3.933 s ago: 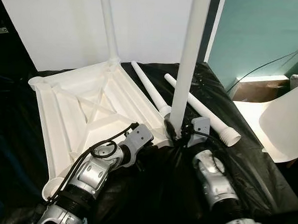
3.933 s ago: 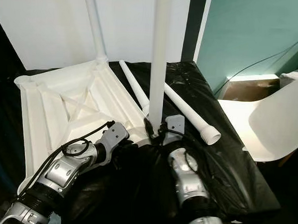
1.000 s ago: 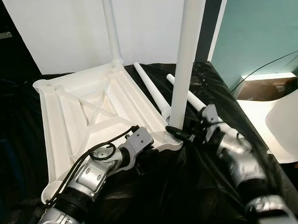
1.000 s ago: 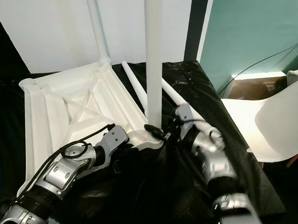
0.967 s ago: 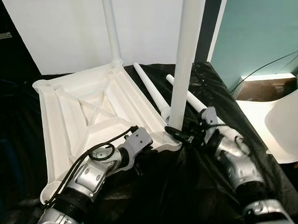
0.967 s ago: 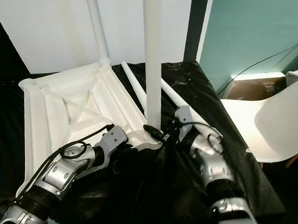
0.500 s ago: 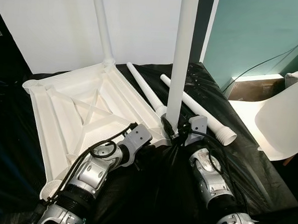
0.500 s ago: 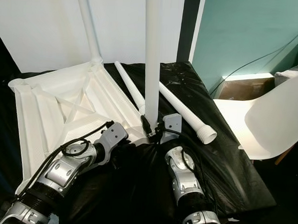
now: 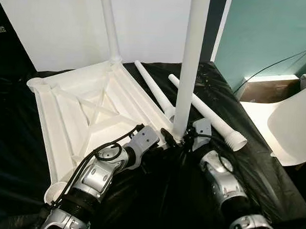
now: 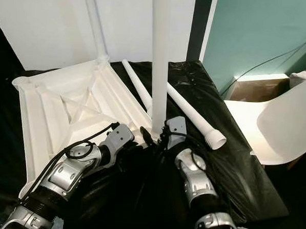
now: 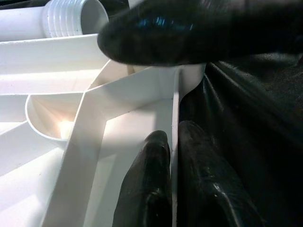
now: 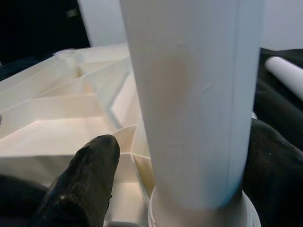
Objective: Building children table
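Note:
The white table top (image 9: 76,115) lies upside down on a black cloth. One white leg (image 9: 110,25) stands in its far corner. A second leg (image 9: 190,65) stands upright in the near right corner socket. My right gripper (image 9: 178,139) is open around that leg's base, with one finger (image 12: 87,175) on each side of it. At the near rim my left gripper (image 11: 173,189) is shut, pinching the thin rim wall (image 11: 174,118) just beside that socket. Two loose legs (image 9: 153,91) (image 9: 209,115) lie on the cloth behind, threaded ends toward me.
The black cloth (image 9: 263,171) covers the work surface and drops off at the right. A white chair (image 9: 296,127) stands to the right, with a brown box (image 9: 264,89) by the teal wall. A white board (image 9: 55,27) leans behind the table top.
My right forearm has swung from the right side back toward me around the upright leg's base, with the gripper open around it. The leg stays upright. The left gripper keeps its hold on the rim.

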